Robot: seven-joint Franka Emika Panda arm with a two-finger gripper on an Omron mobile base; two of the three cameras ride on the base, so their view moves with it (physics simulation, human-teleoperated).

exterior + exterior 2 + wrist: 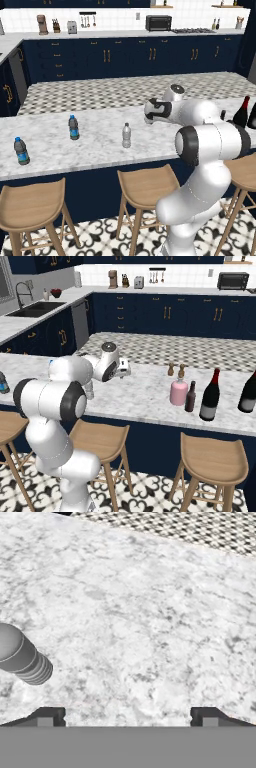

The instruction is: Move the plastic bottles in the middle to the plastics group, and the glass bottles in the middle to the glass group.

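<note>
Gripper (127, 716) spread wide, nothing between fingertips (46, 717), hanging over bare marble counter (100, 150), pointing down. Clear white-capped bottle (126, 136) upright mid-counter, just left of hand; seen from above in hand view (22, 654), apart from the fingers. Two blue-labelled bottles further left: one (74, 127) mid-depth, other (21, 151) near front edge. Pink bottle (178, 391) and small brown bottle (190, 397) side by side right of arm, nr touching. Wine bottles right of those: one (210, 396) just beside brown bottle, another (248, 392) at far right.
</note>
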